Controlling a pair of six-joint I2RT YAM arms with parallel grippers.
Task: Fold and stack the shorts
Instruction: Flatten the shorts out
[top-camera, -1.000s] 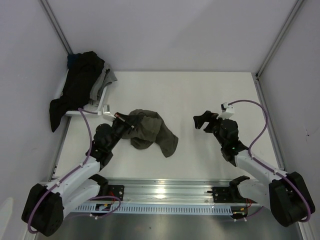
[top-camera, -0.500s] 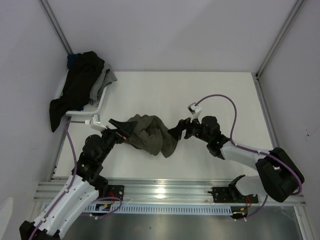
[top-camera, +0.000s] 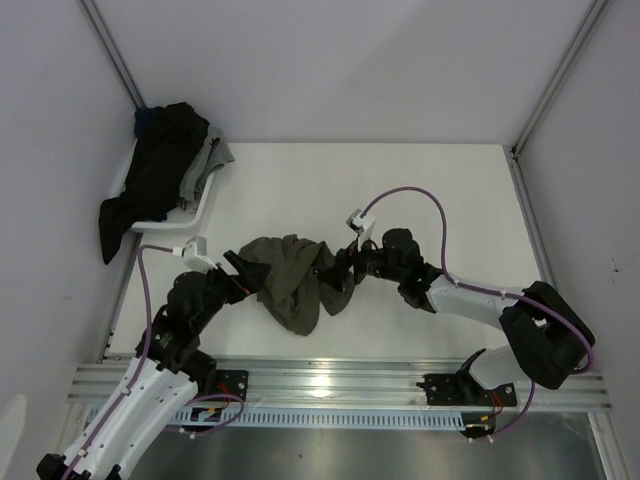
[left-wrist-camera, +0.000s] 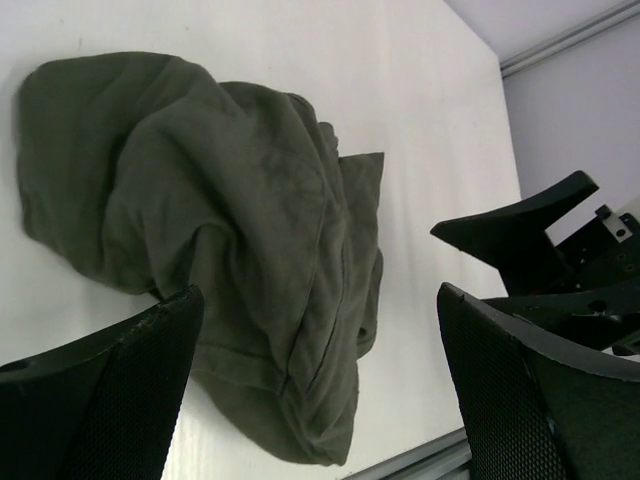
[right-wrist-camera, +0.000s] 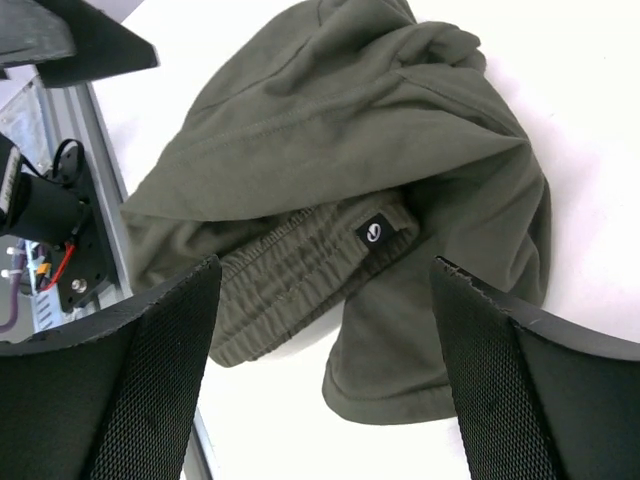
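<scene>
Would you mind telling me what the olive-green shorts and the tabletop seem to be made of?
Olive-green shorts: soft matte knit, probably cotton jersey; it crumples in folds and has a ribbed elastic waistband. Tabletop: smooth, white, matte, likely laminate or painted board.

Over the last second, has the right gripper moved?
Yes. The right gripper has swung left across the table, toward the white basket side. It now sits at the right edge of the olive-green shorts, jaws open.

Overhead, 2 near wrist views; shared shorts (top-camera: 295, 285)
</scene>
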